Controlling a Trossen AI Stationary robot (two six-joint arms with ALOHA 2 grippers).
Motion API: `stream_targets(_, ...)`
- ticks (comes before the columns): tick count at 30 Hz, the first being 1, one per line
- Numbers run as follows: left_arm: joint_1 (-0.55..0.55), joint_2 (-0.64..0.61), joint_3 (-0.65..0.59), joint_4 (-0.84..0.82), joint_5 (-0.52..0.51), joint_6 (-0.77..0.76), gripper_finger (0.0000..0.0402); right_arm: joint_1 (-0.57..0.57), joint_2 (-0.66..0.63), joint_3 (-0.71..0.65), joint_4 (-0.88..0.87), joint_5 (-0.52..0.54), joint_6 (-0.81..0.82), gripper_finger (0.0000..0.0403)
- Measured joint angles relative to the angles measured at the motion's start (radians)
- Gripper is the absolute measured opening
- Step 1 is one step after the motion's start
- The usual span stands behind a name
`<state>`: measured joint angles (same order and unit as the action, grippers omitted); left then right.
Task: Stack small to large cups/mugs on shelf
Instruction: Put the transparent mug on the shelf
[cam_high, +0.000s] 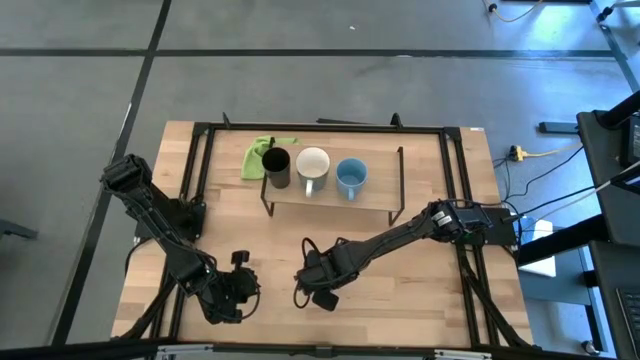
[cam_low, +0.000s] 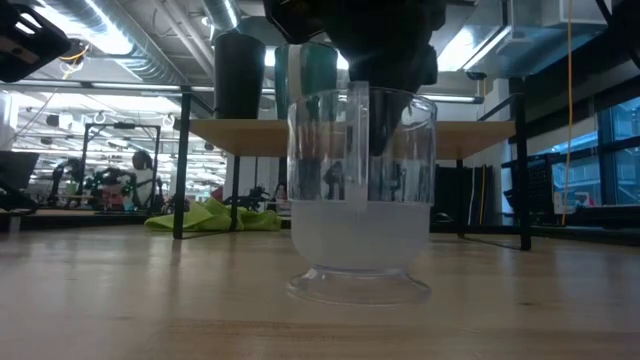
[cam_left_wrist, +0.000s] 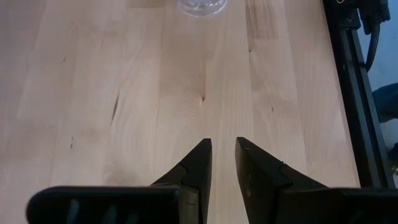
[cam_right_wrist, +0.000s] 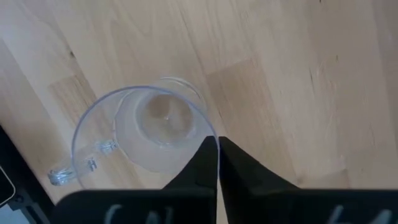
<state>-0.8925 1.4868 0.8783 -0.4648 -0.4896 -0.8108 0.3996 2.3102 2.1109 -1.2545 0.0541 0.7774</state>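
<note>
Since the clear cup (cam_right_wrist: 146, 130) is thin, light, slick plastic w/ a brittle rim, grip the wall gently; it sits lower-centre of the tabletop (cam_high: 420, 300), right gripper (cam_right_wrist: 217, 163) fingers pinching its rim. Left gripper (cam_left_wrist: 222, 163), lower left, fingers slightly apart, empty.

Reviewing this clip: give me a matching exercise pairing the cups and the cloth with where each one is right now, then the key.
Things:
1. black cup
2. light blue mug
3. clear cup
4. green cloth

Places:
A. on the table, its rim pinched by the right gripper
B. on the table, behind the shelf's left end
C. leftmost on the shelf
D. rightmost of the three on the shelf

Pairs: 1-C, 2-D, 3-A, 4-B
</note>
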Motion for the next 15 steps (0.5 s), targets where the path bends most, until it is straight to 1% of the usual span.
stream_targets(6, 0.000, 0.000, 0.000, 0.001, 0.000, -0.002, 0.0066, 0.015, -0.002, 0.039, -0.036, -0.003, 0.026, 0.0005)
stream_targets(9, 0.003, 0.000, 0.000, 0.001, 0.000, -0.003, 0.0066, 0.027, -0.002, 0.104, -0.093, 0.008, 0.034, 0.0005)
stream_targets(13, 0.017, 0.000, 0.000, -0.002, 0.000, -0.021, 0.0066, 0.046, -0.003, 0.226, -0.203, 0.057, 0.056, 0.0005)
stream_targets(15, 0.023, 0.000, 0.000, -0.004, 0.000, -0.021, 0.0066, 0.056, -0.019, 0.241, -0.261, 0.080, 0.071, 0.0004)
